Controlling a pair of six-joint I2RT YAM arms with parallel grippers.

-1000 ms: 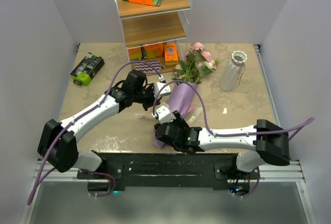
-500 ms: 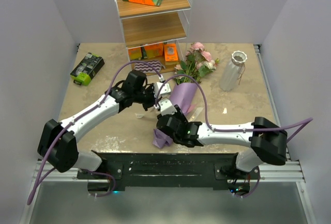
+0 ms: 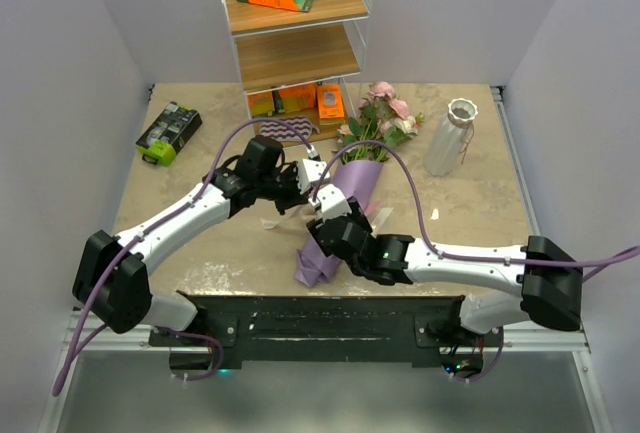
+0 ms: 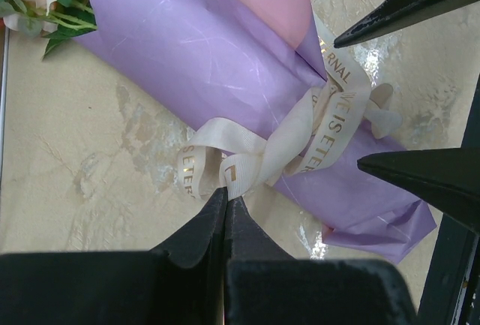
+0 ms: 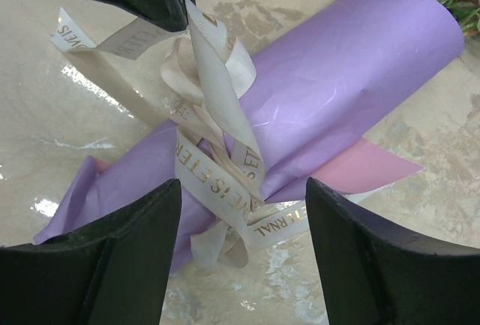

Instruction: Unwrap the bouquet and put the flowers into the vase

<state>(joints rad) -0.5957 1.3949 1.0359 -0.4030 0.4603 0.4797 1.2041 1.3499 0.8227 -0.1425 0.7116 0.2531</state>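
**Bouquet (image 3: pixel 358 178) bound, knot (image 4: pixel 294 139) in play**

Lavender cone lies mid-table, ribbed white vase (image 3: pixel 447 138) at two o'clock. Left gripper (image 4: pixel 225 194) pinches the cream ribbon (image 4: pixel 202 161) by its tail; right gripper (image 5: pixel 241 190) gapes astride the bow. A skewed tug could cinch it or drag the paper.

both my arms, left (image 3: pixel 170 218) and right (image 3: pixel 470 258), have white shell links with chunky black joints, a purple cable (image 3: pixel 222 153) looping off each one, bolted to a black base rail (image 3: pixel 330 328). gripper fingers (image 5: pixel 135 250) are plain black wedges tapering to points.
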